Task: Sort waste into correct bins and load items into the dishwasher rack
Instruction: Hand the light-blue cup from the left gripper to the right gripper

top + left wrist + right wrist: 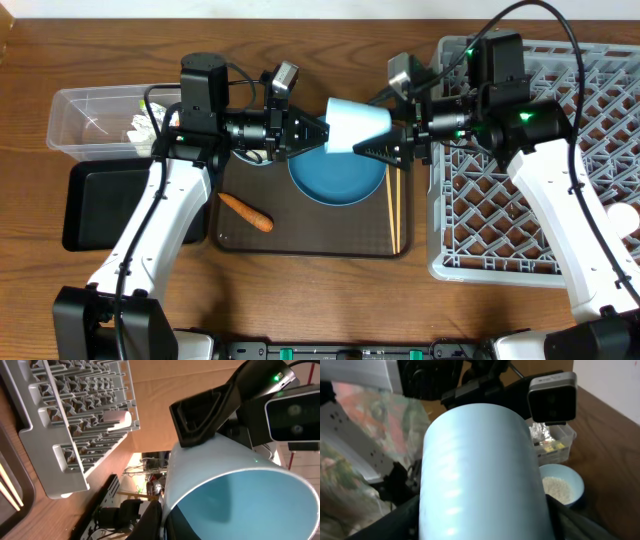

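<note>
— So where was the carrot [246, 211]?
— On the tray [300, 240], chopsticks [394, 205] beside the dish [335, 180].
— And the cup [355, 125]?
— Sideways above the dish, between both arms. The left fingers [312, 132] pinched its rim; the right fingers [378, 152] straddled its base, wide, grip unclear.
— The rack [500, 220]?
— Right of the tray, on the desk [300, 30].
— And the tub [80, 125]?
— Far left, scraps [145, 125] inside.
</note>
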Robot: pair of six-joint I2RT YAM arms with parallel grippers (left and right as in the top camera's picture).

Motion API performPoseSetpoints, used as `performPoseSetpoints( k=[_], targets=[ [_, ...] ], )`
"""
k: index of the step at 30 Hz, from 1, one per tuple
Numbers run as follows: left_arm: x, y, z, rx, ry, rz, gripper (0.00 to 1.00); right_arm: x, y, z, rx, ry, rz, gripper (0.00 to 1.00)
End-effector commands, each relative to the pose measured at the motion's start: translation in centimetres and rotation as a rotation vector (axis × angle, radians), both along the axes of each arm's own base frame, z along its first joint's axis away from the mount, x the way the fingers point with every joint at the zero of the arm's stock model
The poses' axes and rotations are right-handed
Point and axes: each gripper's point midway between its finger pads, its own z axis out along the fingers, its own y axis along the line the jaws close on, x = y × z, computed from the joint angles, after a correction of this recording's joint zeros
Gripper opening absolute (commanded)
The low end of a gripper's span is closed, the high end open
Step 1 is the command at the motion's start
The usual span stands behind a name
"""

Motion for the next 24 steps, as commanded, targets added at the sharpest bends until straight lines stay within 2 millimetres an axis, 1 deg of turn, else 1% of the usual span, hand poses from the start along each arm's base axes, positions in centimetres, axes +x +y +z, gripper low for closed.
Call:
performPoseSetpoints(
  k=[1, 8, 11, 13, 14, 15, 17, 19, 21, 24],
  targets=[
    [-0.2, 0.0, 0.6, -0.015, -0.008, -0.02, 0.07, -0.5, 0.4, 0.1, 0.015, 0.009, 0.029, 0.69],
    [-0.1, 0.0, 0.7, -0.017, -0.019, -0.02, 0.07, -0.5, 0.4, 0.0, 0.014, 0.017, 0.027, 0.64],
    [0.1, 0.0, 0.9, -0.021, -0.051, -0.019, 0.17, 0.0, 0.3, -0.4, -0.014, 0.06, -0.014, 0.63],
    [0.4, 0.2, 1.3, -0.026, -0.116, -0.012, 0.27, 1.1, 0.0, -1.5, -0.075, 0.124, -0.102, 0.58],
    [0.7, 0.3, 1.4, -0.022, -0.151, 0.002, 0.31, 1.8, -0.3, -2.2, -0.111, 0.166, -0.16, 0.54],
    [1.3, 0.5, 1.2, -0.009, -0.165, 0.033, 0.36, 2.4, -0.7, -2.8, -0.145, 0.201, -0.214, 0.52],
    [2.2, 1.0, 1.0, 0.015, -0.204, 0.08, 0.39, 3.1, -1.7, -3.8, -0.199, 0.232, -0.291, 0.52],
    [3.2, 1.6, 0.4, 0.044, -0.225, 0.13, 0.42, 3.5, -2.7, -4.2, -0.225, 0.247, -0.336, 0.5],
    [4.0, 2.2, -0.3, 0.081, -0.251, 0.178, 0.43, 4.0, -4.2, -4.4, -0.253, 0.269, -0.402, 0.48],
    [5.1, 3.1, -1.8, 0.157, -0.264, 0.244, 0.45, 4.4, -6.8, -3.9, -0.268, 0.294, -0.482, 0.44]
  ],
)
